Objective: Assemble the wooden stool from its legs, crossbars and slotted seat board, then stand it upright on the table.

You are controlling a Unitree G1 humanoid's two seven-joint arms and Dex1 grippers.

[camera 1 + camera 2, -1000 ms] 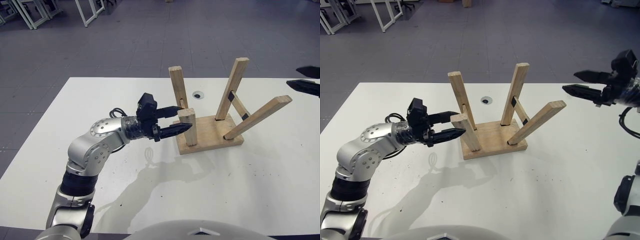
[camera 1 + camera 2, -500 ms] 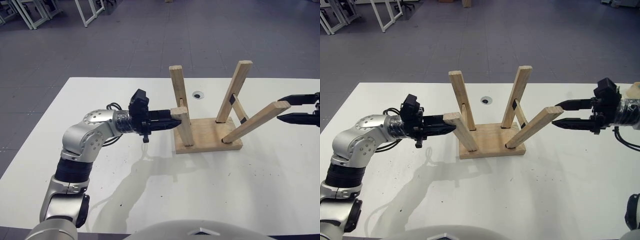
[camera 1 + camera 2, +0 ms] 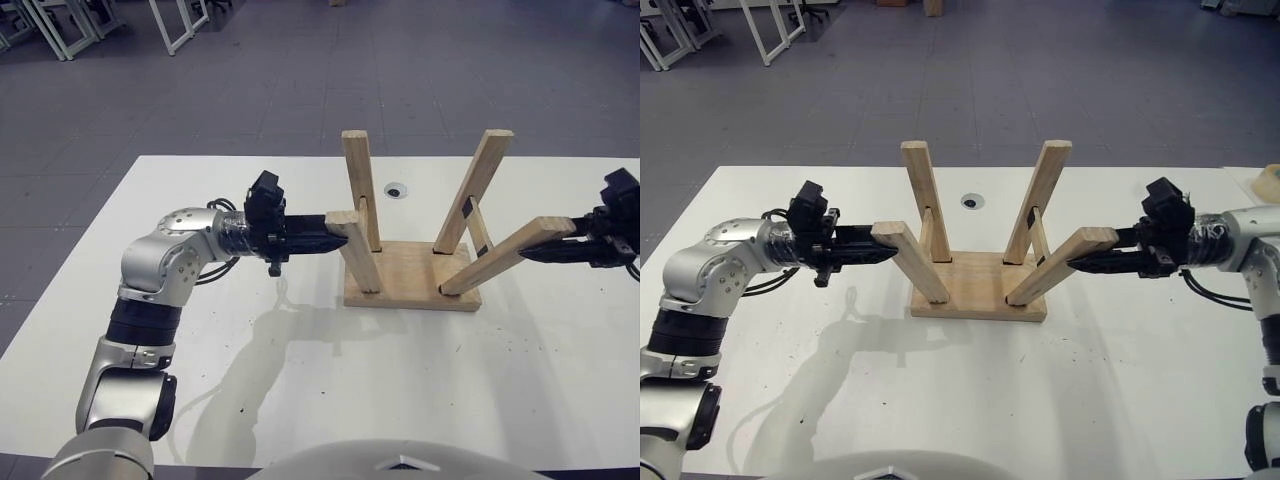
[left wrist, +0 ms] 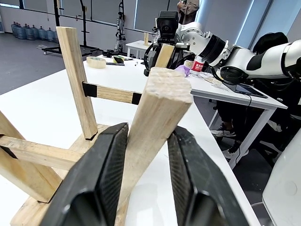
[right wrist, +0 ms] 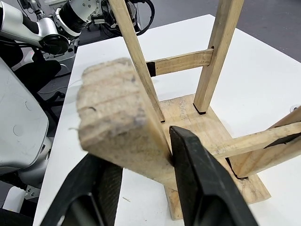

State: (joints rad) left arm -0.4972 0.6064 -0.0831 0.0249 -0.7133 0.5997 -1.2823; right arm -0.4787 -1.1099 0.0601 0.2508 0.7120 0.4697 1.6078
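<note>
Stool (image 3: 978, 296) upside down at middle of white table (image 3: 940, 400): seat board flat at bottom, four legs pointing up, splayed outward. Crossbar (image 5: 181, 61) joins two legs, black bands at its ends. Left gripper (image 3: 883, 255) clamped on top end of near left leg (image 3: 912, 268), fingers (image 4: 101, 174) pressed to both sides. Right gripper (image 3: 1082, 263) clamped on top end of near right leg (image 3: 1055, 268). Rear legs (image 3: 923, 200) stand apart from both grippers.
</note>
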